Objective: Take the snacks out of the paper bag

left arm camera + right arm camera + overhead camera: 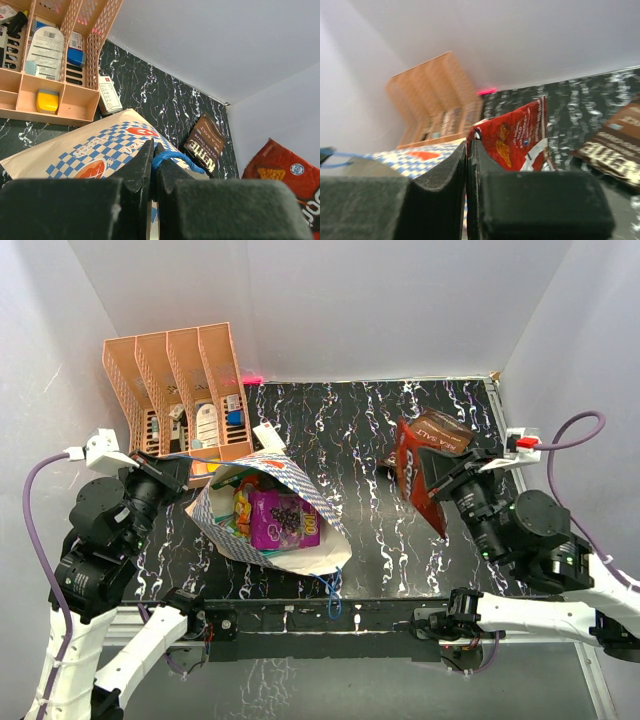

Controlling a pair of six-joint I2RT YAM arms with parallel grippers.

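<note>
Your work surface is a black marbled table [370, 430] closed in by plain white walls. At the far left stands a salmon-pink file organiser [170, 370] with 4 upright slots. It holds small white, blue and yellow office items, which are not your concern.

Just beside it, your left gripper [154, 147] is clenched on the blue cord handle [172, 157] of the paper bag [312, 502]. I judge that this pinch is there to stop the bag from sliding and to keep its mouth open for the other arm. The bag lies tilted and open at the left-centre of the table, so the top view looks into it. A purple packet [283, 520] is on top, with green and orange packets [240, 510] squeezed at its left, so at least 3 snacks are not yet out.

To the right, well apart from the bag, your right gripper [471, 142] is clamped on the edge of a red packet [418, 475], which hangs outside the bag. It hangs clear of the table. A dark brown packet [204, 142] lies flat just beyond it, already out. Probably the red one should be laid near it.
</note>
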